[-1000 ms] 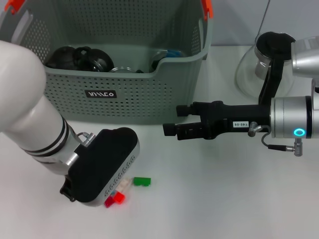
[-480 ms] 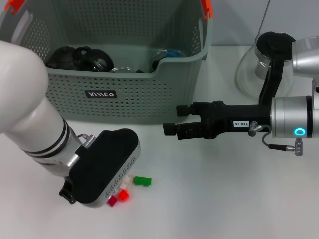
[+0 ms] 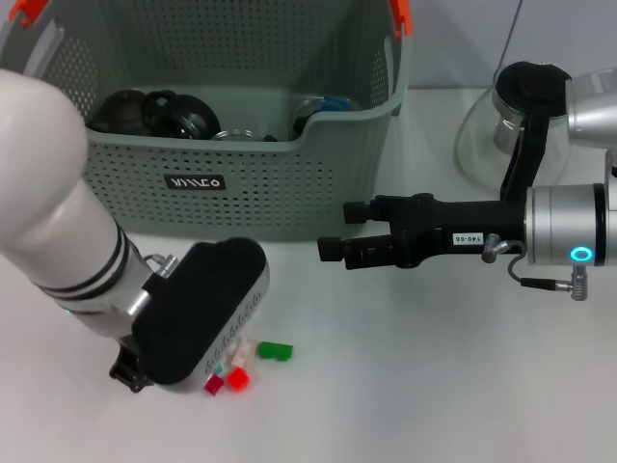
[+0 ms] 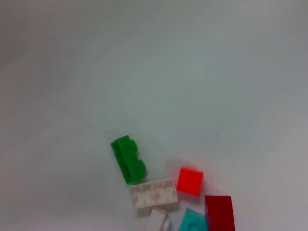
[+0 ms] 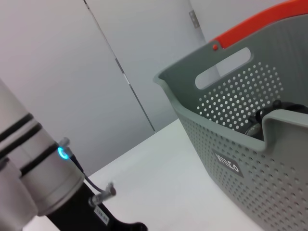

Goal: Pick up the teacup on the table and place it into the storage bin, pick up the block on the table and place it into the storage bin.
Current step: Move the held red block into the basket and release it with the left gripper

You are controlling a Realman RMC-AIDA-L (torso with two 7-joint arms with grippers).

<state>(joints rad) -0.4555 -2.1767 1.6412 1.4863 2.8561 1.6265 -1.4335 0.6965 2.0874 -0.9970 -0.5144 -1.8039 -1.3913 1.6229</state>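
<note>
Your left gripper (image 3: 198, 328) hangs low over a small cluster of blocks on the white table (image 3: 405, 386), its black housing hiding the fingers, so you cannot tell how they stand. In the left wrist view the green block (image 4: 128, 159) lies just beside a white block (image 4: 153, 193), with a bright red block (image 4: 190, 181), a dark red block (image 4: 220, 212) and a teal block (image 4: 193, 222) close by; the last two are cut off at the edge. Your left arm comes down steeply from the upper left. Your right gripper (image 3: 333, 251) is held level above the table, pointing toward the left arm, its fingers set fully apart and empty. The storage bin (image 3: 251, 183) stands at the table's far side, dark items inside, too shadowed to name. A glass carafe (image 3: 501, 125) sits behind the right arm. A plain pale wall (image 5: 72, 72) backs the scene.
</note>
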